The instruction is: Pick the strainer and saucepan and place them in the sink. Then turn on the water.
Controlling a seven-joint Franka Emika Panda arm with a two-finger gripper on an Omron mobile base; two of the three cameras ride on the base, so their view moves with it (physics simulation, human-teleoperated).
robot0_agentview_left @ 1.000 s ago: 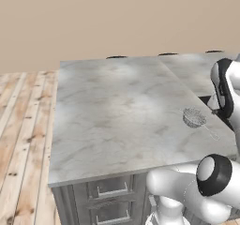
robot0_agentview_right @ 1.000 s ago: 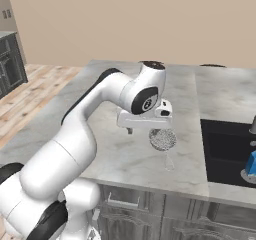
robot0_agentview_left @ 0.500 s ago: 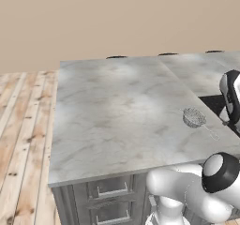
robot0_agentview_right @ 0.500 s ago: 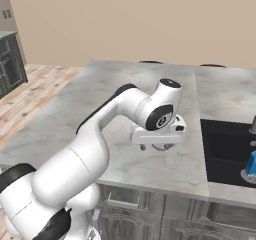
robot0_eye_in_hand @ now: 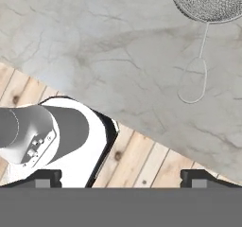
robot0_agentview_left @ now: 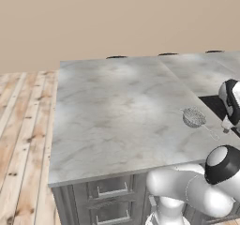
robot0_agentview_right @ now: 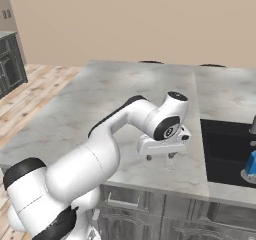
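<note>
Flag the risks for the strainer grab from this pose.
1. The strainer lies near the counter's front edge with its thin wire handle pointing toward that edge; a nudge could push it off.
2. The open gripper hangs low beside it; in the hand view the mesh bowl sits off at the top edge, so closing now would likely miss.
3. The flat wire handle may slip from the fingers.

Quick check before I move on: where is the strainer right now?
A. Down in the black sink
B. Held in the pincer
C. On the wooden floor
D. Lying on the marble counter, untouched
D: the strainer lies on the marble counter, the open pincer apart from it.
</note>
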